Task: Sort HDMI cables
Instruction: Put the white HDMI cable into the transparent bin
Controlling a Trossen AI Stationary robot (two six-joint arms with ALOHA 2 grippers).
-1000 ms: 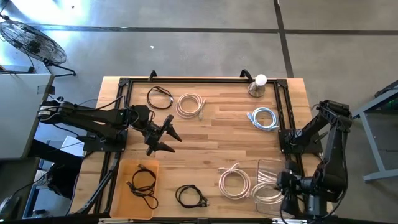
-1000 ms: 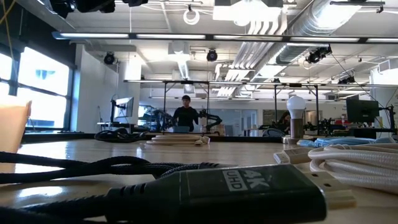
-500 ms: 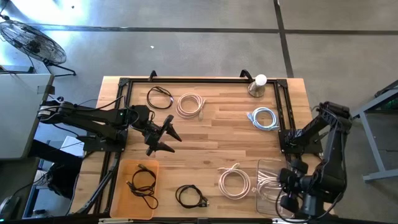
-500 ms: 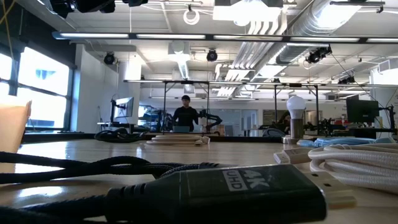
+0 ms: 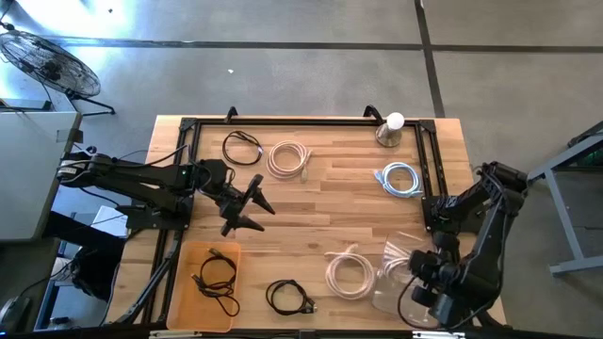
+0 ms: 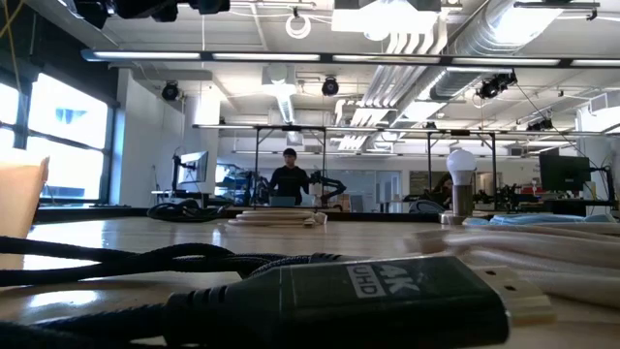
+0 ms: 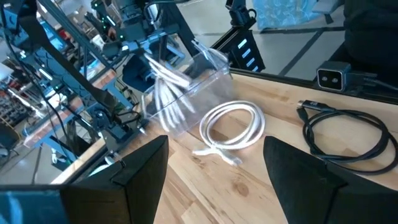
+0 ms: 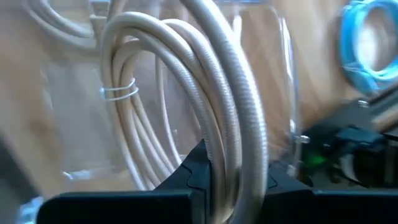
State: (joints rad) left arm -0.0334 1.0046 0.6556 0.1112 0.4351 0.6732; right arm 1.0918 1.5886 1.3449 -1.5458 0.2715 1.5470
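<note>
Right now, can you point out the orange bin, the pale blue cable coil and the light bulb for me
orange bin (image 5: 185, 282): high view, on its left wall.
pale blue cable coil (image 5: 385, 181): high view, on the left side of the loop.
light bulb (image 5: 394, 121): high view, on the white globe at the top.

High view straight down; low view level at tabletop (image 6: 116, 233); both share lamp (image 5: 391, 128), seemingly.

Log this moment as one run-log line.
left gripper: open, hovering mid-table | right gripper: shut on cream cable, at clear bin | orange bin: black cable inside
</note>
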